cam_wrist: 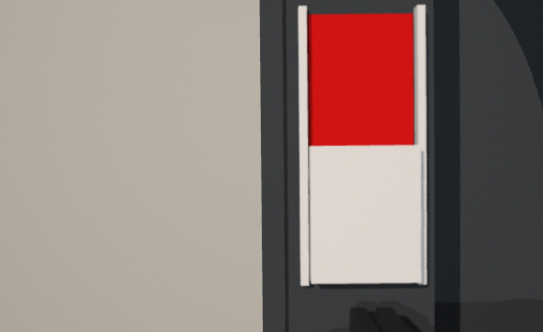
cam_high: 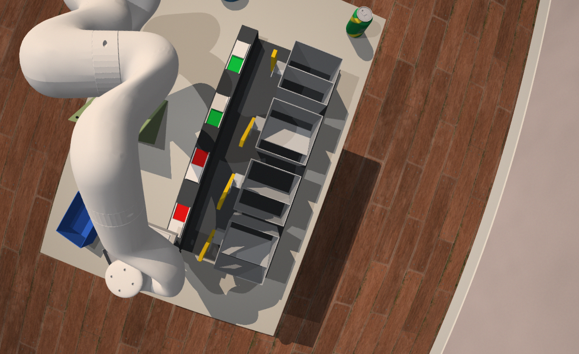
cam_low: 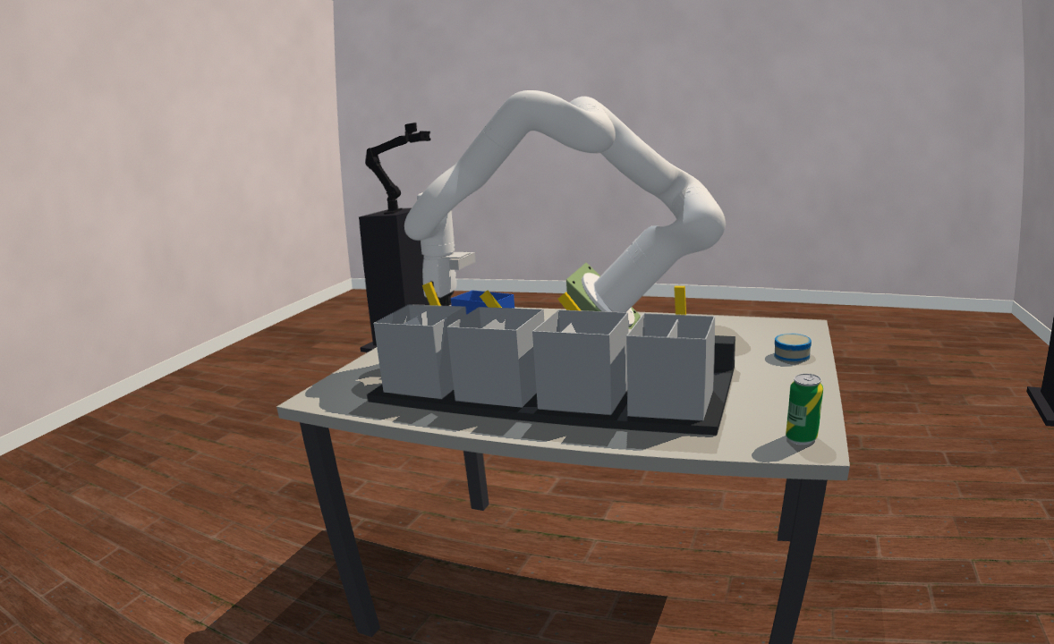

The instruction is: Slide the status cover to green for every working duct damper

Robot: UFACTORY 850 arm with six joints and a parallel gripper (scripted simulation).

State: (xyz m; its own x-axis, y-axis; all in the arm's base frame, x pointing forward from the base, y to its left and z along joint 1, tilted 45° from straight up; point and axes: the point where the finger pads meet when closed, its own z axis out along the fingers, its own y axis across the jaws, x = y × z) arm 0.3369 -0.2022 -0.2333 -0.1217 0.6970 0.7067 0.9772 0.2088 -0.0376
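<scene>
Four grey open-topped dampers stand in a row on a dark base (cam_low: 723, 352); in the top view they run from the far damper (cam_high: 311, 72) to the near damper (cam_high: 247, 250), each with a yellow lever such as the nearest one (cam_high: 205, 245). Two sliders show green (cam_high: 235, 64) (cam_high: 214, 118) and two show red (cam_high: 199, 157) (cam_high: 180, 212). In the wrist view the last slider shows red (cam_wrist: 360, 78) above its white cover (cam_wrist: 365, 214) (cam_high: 175, 226). My gripper (cam_wrist: 382, 318) is shut and empty, just below the cover's near end. The arm hides it in the top view.
A green can (cam_high: 359, 21) (cam_low: 803, 408) stands at a table corner, with a round blue tin (cam_low: 793, 346) near it. A blue bin (cam_high: 75, 224) (cam_low: 482, 300) sits on the arm's side. The arm's green base plate (cam_high: 153, 127) is fixed to the table (cam_high: 186, 35).
</scene>
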